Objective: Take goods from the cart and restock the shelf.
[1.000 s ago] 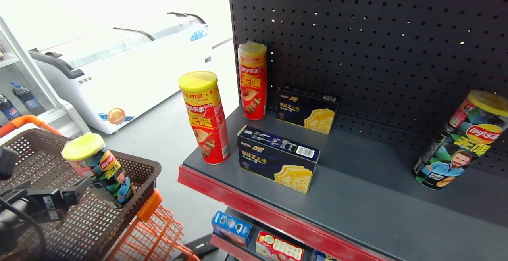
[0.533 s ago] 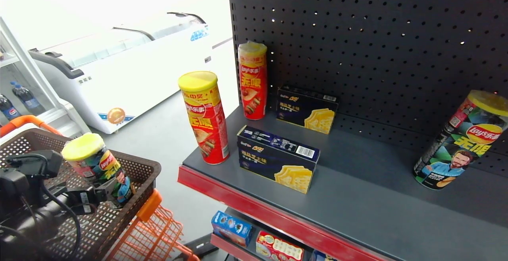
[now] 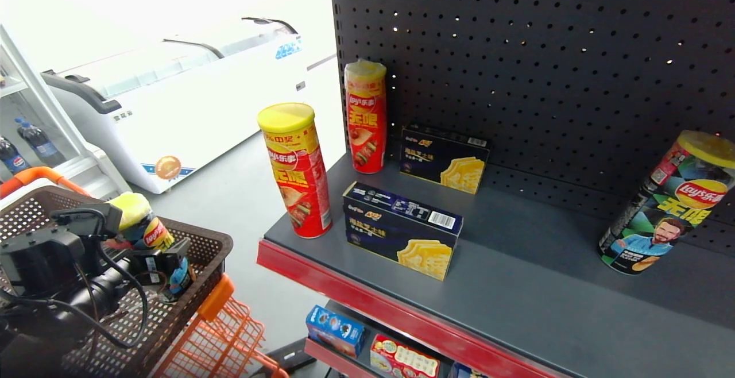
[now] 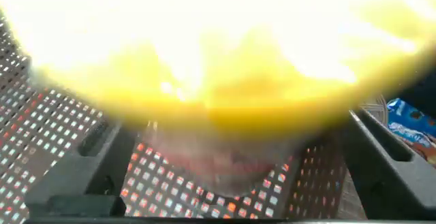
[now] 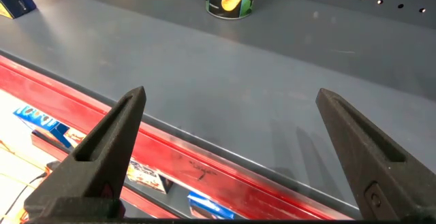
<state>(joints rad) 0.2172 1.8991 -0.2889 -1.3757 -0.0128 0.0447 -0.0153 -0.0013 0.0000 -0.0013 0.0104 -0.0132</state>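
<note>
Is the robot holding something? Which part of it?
Nothing yet, it seems. The left gripper straddles the chip can in the basket, around its middle, with gaps. The right gripper is open and empty.

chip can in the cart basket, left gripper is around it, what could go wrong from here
1. The left gripper is open around the upright chip can; an off-centre close could tip it in the basket.
2. The can stands near the basket's rim, so a lift toward the shelf might catch it.
3. The red can stands by the shelf's front edge on the cart's side; the carried can could knock it off.
</note>
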